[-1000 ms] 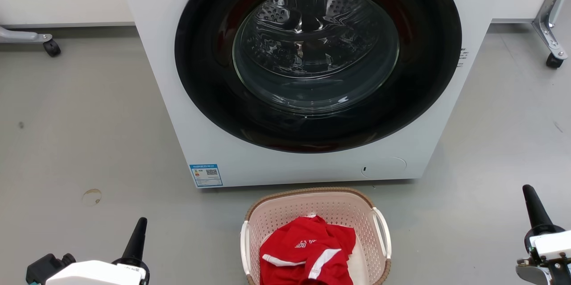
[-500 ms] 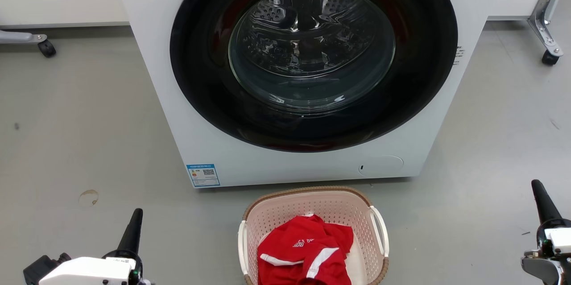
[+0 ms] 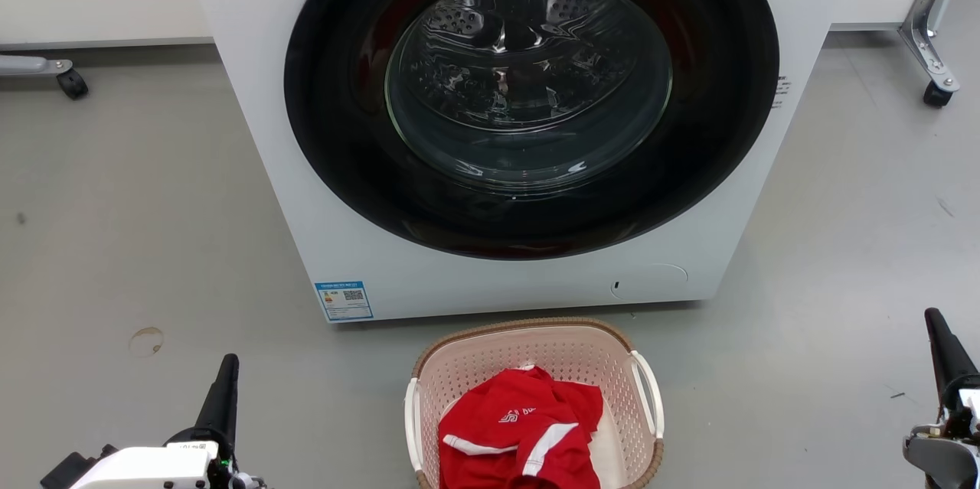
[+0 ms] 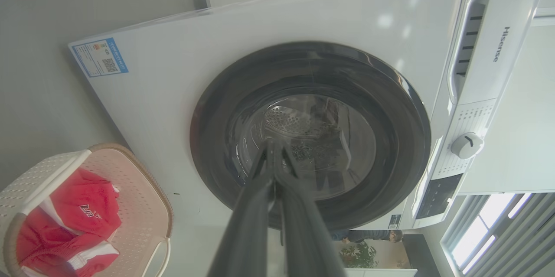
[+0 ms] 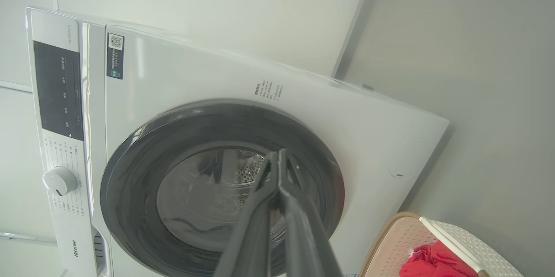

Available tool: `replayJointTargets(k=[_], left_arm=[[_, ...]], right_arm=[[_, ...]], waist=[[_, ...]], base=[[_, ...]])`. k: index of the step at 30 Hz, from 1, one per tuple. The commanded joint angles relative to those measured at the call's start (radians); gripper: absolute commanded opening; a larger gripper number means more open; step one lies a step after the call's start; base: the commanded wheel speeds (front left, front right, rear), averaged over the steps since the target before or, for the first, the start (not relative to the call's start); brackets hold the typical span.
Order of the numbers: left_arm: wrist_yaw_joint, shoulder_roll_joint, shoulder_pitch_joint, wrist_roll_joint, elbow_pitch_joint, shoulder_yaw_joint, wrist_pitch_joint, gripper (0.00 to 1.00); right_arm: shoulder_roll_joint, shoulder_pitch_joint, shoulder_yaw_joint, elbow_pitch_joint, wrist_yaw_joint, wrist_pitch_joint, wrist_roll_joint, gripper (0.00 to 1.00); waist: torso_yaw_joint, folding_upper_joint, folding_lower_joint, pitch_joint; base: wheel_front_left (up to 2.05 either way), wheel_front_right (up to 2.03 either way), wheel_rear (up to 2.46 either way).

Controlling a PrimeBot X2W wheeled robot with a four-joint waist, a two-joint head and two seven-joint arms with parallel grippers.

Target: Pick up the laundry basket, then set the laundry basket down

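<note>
Two grippers flank a laundry basket point(image 3: 570, 357) that stands upright on a grey floor point(image 3: 153, 244), just in front of a white washing machine point(image 3: 490, 282) whose round door is shut. The basket is pale pink with a brown rim, and a red garment point(image 3: 521, 428) lies crumpled inside it. The left gripper point(image 3: 228, 366) sits low at one side and the right gripper point(image 3: 940, 332) at the other, both well apart from the basket and touching neither of its white loop handles. Neither one holds anything. As a judgement, this layout fits two stages equally: the basket resting where it waits to be lifted, or resting where it has been set down with the arms clear of it. One moment cannot settle which. The head view gives the overall layout, with the basket centred between the arms, but each gripper reads there as a single dark spike. The wrist views add the detail: the left fingers point(image 4: 251, 207) are pressed together along their length, and so are the right fingers point(image 5: 253, 216), both pairs pointing at the machine's door. The left wrist view also takes in the machine's dial and control panel.
</note>
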Motion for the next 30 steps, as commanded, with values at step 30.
replayJointTargets(k=[30], left_arm=[[-0.038,-0.021,-0.077,-0.053,0.002,0.069,0.013,0.0]], right_arm=[[-0.014,-0.068,-0.016,-0.034,0.005,0.027,0.067,0.0]], waist=[[-0.005,-0.0001,0.0,0.002]], base=[[0.0,0.0,0.0]])
